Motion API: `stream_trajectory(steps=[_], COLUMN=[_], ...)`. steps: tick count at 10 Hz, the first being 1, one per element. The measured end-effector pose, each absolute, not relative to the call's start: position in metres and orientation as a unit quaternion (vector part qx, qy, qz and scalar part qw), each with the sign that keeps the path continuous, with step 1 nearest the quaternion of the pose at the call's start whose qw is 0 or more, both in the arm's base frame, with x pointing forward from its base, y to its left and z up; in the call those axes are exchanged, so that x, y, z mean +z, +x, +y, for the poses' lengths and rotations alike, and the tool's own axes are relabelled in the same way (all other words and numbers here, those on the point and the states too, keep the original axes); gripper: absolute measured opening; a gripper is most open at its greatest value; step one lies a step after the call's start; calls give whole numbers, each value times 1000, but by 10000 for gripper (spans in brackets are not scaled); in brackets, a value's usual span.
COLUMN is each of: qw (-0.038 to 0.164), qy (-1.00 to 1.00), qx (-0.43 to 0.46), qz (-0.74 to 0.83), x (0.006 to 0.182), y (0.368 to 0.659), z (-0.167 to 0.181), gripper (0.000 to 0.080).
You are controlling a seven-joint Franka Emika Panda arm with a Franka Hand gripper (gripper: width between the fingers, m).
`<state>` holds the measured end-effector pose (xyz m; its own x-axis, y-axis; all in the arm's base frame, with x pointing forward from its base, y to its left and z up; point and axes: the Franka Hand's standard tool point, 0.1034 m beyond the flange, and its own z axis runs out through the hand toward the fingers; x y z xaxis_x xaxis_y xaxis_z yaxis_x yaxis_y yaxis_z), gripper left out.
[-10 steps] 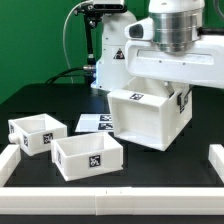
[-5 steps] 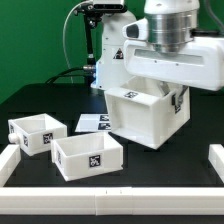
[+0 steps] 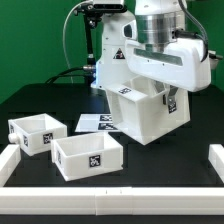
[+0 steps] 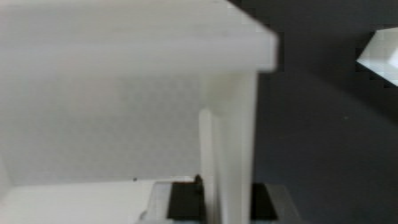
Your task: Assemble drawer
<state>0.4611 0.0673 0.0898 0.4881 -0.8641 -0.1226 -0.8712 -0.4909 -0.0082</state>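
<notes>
- Presently, exterior view, main item: the drawer case point(image 3: 150, 118), a large white box, sits right of centre in the frame. It is tilted under the arm point(image 3: 160, 40). We cannot tell whether its lowest corner touches the table point(image 3: 170, 172).
- Exterior view, loose parts: the farther drawer box point(image 3: 38, 132) and the nearer drawer box point(image 3: 88, 156) stand upright, open side up, in the lower left of the frame. They are near each other but apart, and neither is inside the case.
- Exterior view, fixture: the marker board point(image 3: 93, 122) lies flat at mid-frame behind the boxes. The case hides part of it.
- Wrist view: the gripper point(image 4: 222, 205) is clamped on one thin wall of the drawer case, with a dark finger pressed to each face of that wall.
- Step, as we judge it: turning and positioning the case. No box is fitted yet, so the task looks early.
- Next move, as we judge it: set the case down flat and square with its opening toward the boxes, and let go only once it rests steady. A tilted release could tip it.
</notes>
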Motion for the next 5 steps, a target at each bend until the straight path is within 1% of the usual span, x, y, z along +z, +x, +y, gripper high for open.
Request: stream_trajectory(steps=[3, 4, 5], qw=[22, 18, 18], qy=[-793, -775, -775], qx=[66, 69, 72], qz=[606, 628, 627], x=[80, 77, 75], y=[461, 457, 456], z=[51, 53, 52], gripper=[66, 66, 66])
